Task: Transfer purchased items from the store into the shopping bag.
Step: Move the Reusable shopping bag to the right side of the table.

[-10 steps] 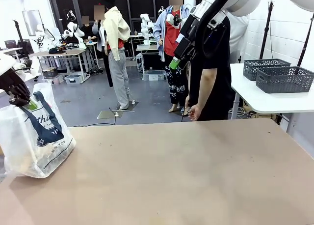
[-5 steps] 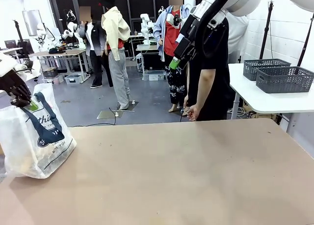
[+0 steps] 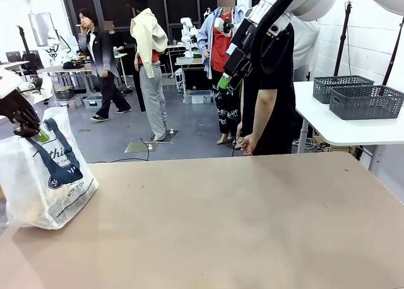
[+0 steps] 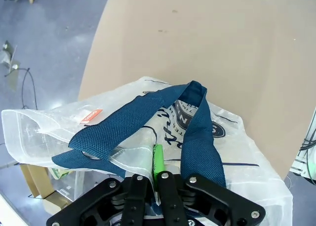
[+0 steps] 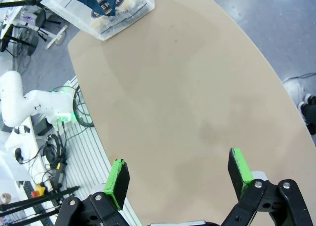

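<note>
Tan and bare, the counter (image 3: 240, 219) runs wide from near to far, with no loose goods lying on it and no basket standing on it; two grey baskets (image 3: 360, 96) sit on a separate white table at the far right. A person (image 3: 271, 81) in black stands at the far edge, one hand (image 3: 247, 144) hanging loose and holding nothing I can make out.

At the far left edge of the counter sits the shopping bag (image 3: 47, 182), translucent white with navy straps and a navy oval logo. It bulges, and through the plastic in the left wrist view pale, tan and orange shapes (image 4: 91, 116) show, so at least some purchased items seem to be inside already; how many I cannot tell.

Left fingers (image 4: 158, 174) are pinched fully together on the bag's top edge between the two navy straps (image 4: 197, 137), gripping the plastic and holding it up. Right fingers (image 5: 180, 174) hang high above the middle of the counter, spread as wide as they go and holding nothing.

By my reading the moving is done or nearly so; letting go of the bag looks like what is left.
</note>
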